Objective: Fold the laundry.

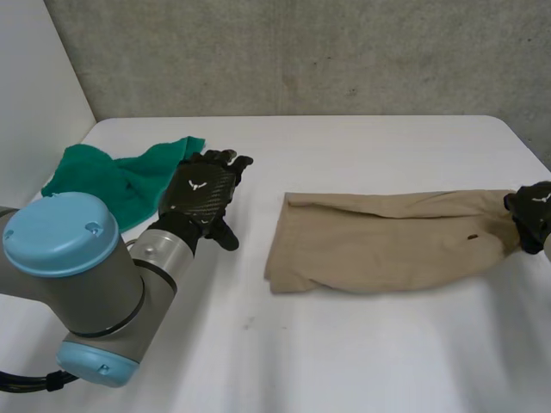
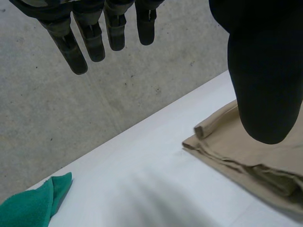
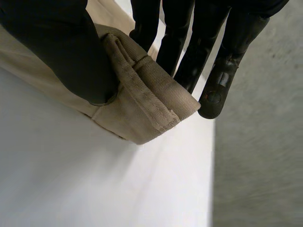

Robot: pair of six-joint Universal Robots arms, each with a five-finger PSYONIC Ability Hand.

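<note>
On the white table [image 1: 362, 344], right hand [image 1: 534, 215] pinches tan trousers [image 1: 387, 241] at their end; left hand [image 1: 200, 196] hovers, fingers straight.

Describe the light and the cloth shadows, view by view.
Head view: soft, even light on the table, no glare; a thin shadow runs under the trousers' near edge. Right wrist view: the right hand pinches the trousers' end, with a small shadow beneath. Left wrist view: the open left hand is dark against the lit wall.

The white worktop [image 1: 344, 361] carries a crumpled green cloth [image 1: 112, 181] at ten o'clock and folded tan trousers [image 1: 387, 241], their right end lifted, toward three o'clock.
</note>
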